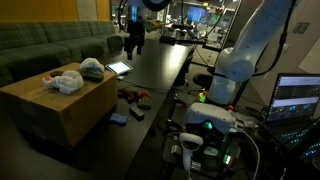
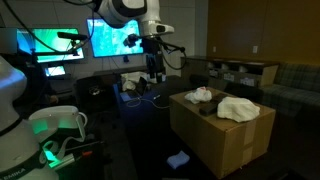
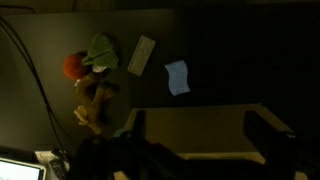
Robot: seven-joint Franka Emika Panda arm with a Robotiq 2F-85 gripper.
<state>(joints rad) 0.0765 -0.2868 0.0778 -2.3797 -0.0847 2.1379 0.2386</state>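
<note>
The gripper hangs high over the far end of the black table, in the upper middle of the frame in both exterior views. In the wrist view its two dark fingers stand well apart at the bottom of the frame, so the jaws are open wide with nothing between them. A tan surface shows in the gap, and it cannot be told what it is.

On the table is a pale flat rectangle. It lies on the tabletop well below the gripper in an exterior view, and in the upper middle of the wrist view, well clear of the fingers.

Just left of the rectangle in the wrist view lies a green cloth, with an orange ball touching its lower left edge. Below these sits a brown plush toy. To the right of the rectangle and apart from it lies a small blue cloth, which appears lower on the table in an exterior view.

A cardboard box stands on the table, at lower left in that view and at lower right in the opposite one. Crumpled white cloths rest on its top. A green sofa fills the upper left behind the box. Lit monitors glow at the upper left of an exterior view, and a laptop sits at the right edge of the other.
</note>
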